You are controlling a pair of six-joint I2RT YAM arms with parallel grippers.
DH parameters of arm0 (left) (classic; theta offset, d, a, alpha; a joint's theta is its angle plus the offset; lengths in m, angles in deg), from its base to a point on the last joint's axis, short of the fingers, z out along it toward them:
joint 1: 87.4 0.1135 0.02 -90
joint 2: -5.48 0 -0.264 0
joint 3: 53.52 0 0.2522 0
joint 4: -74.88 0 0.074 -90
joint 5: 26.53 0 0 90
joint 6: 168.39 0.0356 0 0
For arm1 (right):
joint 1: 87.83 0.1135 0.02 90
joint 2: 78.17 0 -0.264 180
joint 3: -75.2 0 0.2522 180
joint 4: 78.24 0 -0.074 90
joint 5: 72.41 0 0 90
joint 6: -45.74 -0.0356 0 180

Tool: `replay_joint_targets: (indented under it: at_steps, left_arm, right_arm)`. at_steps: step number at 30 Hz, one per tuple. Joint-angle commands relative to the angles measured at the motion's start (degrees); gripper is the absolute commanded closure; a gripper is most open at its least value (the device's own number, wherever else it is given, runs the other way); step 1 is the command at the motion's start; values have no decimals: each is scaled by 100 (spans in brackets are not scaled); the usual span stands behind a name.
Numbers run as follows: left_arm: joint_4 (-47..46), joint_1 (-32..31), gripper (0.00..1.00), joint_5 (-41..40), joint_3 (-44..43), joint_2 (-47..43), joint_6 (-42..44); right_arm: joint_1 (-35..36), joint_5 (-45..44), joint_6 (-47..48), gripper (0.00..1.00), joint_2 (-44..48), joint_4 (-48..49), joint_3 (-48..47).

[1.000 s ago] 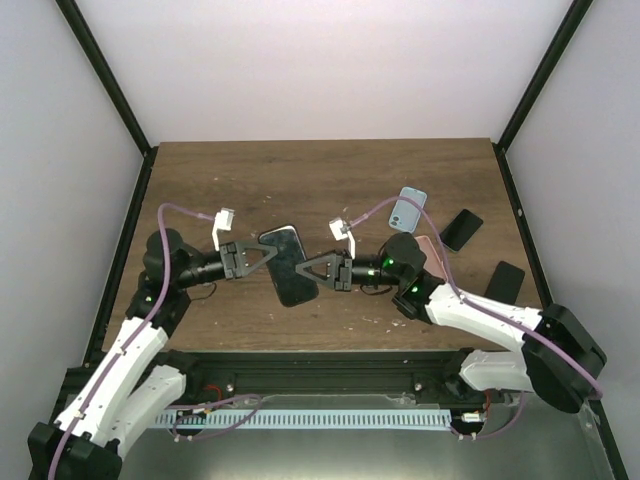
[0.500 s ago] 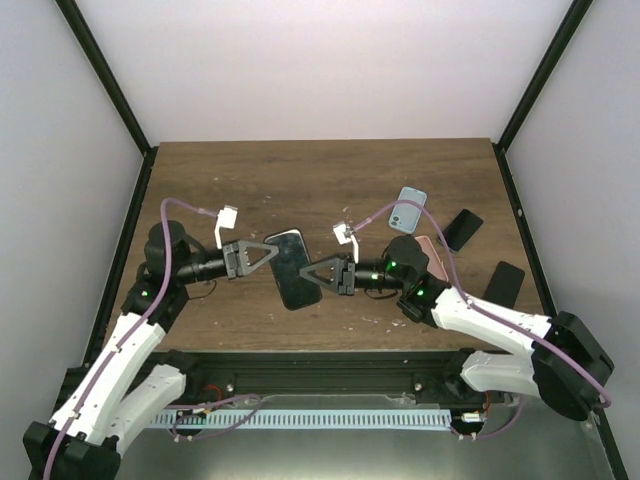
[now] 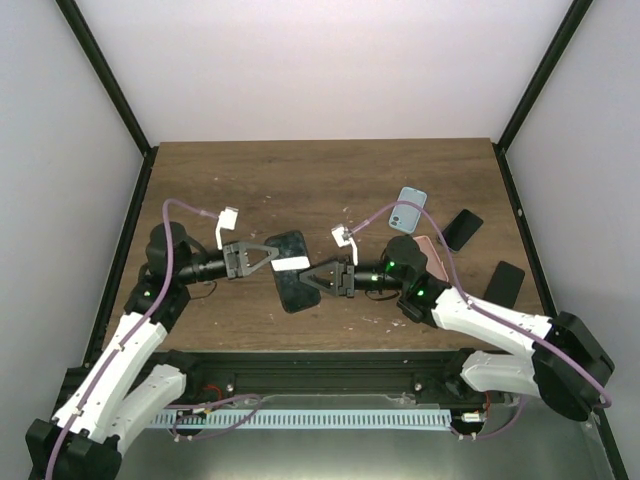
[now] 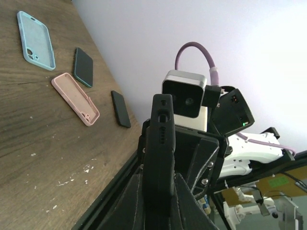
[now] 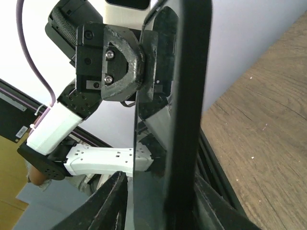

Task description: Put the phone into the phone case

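A black phone case (image 3: 290, 250) is held up off the table between my two grippers, with a black glossy phone (image 3: 293, 290) pressed flat against it. My left gripper (image 3: 275, 258) is shut on the case's edge. In the left wrist view the case (image 4: 160, 143) stands edge-on between the fingers. My right gripper (image 3: 306, 282) is opening around the phone from the opposite side. In the right wrist view the phone's screen (image 5: 153, 182) fills the gap between the fingers. I cannot tell how far the phone sits inside the case.
On the table's right side lie a light blue case (image 3: 407, 207), a pink case (image 3: 436, 252) partly under my right arm, a dark phone (image 3: 461, 229) and a black phone (image 3: 504, 281). All four also show in the left wrist view (image 4: 36, 40).
The left gripper has closed and the right one has opened a little. The phone and case have tilted between them, the right gripper has dropped a little toward the near edge, and glare now shows on the screen.
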State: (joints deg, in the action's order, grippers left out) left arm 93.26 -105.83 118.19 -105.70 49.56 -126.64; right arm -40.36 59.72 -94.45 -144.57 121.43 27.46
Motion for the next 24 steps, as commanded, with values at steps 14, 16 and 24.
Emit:
replay_joint_targets:
  at_steps: [14,16,24]
  left_arm:
    - [-16,60,57,147,-171,86,-145]
    - [-35,55,55,128,-102,96,-146]
    - [-51,57,54,98,219,138,-71]
  right_arm:
    - [44,-135,-65,99,261,72,-370]
    - [44,-302,-21,99,321,0,-400]
    - [44,-825,122,99,363,-334,-644]
